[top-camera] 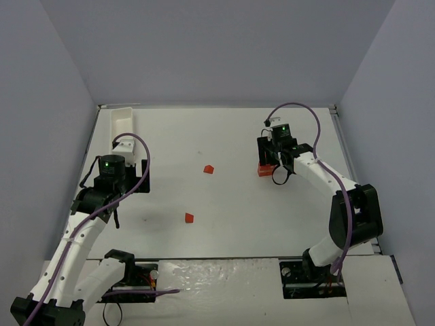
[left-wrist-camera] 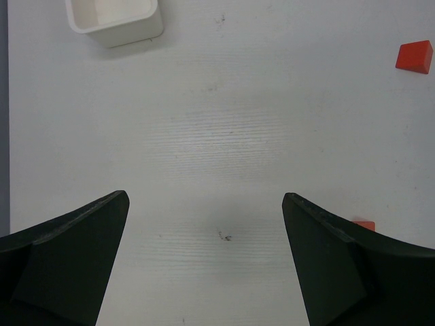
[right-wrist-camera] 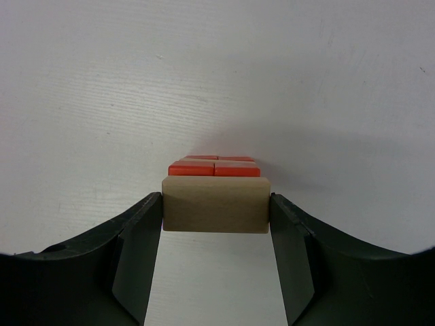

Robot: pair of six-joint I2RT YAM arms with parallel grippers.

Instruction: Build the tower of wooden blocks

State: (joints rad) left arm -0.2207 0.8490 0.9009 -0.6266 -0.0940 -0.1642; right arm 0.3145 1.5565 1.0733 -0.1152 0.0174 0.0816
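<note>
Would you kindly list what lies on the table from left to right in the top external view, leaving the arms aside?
Long white rectangular tray → small red wooden block nearer the arms → small red wooden block farther back → stack of red wooden blocks, where the right gripper grips a pale tan wooden block.

No text, label, brand, number or sign can be read on anything here.
</note>
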